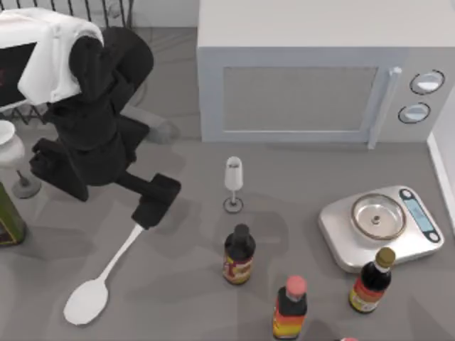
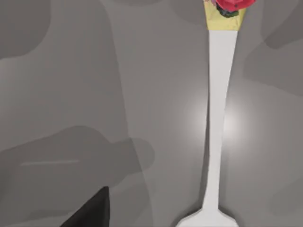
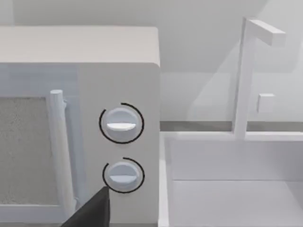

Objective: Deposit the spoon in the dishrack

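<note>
The white spoon (image 1: 106, 273) lies flat on the grey table at the front left, its oval bowl nearest the front edge. Its thin handle runs up and to the right. In the left wrist view the spoon (image 2: 218, 118) shows its red-and-yellow knob at one end. My left gripper (image 1: 153, 202) hangs over that knob end of the handle. The black wire dishrack (image 1: 106, 11) stands at the back left, largely hidden behind my left arm. A dark part of my right gripper (image 3: 92, 213) shows in the right wrist view, facing the microwave's dials.
A white microwave (image 1: 298, 92) fills the back. A small clear stemmed glass (image 1: 233, 181) stands mid-table. A kitchen scale (image 1: 380, 224) and three sauce bottles (image 1: 239, 254) (image 1: 290, 307) (image 1: 372, 280) sit to the front and right. A white goblet (image 1: 11, 153) is at the left edge.
</note>
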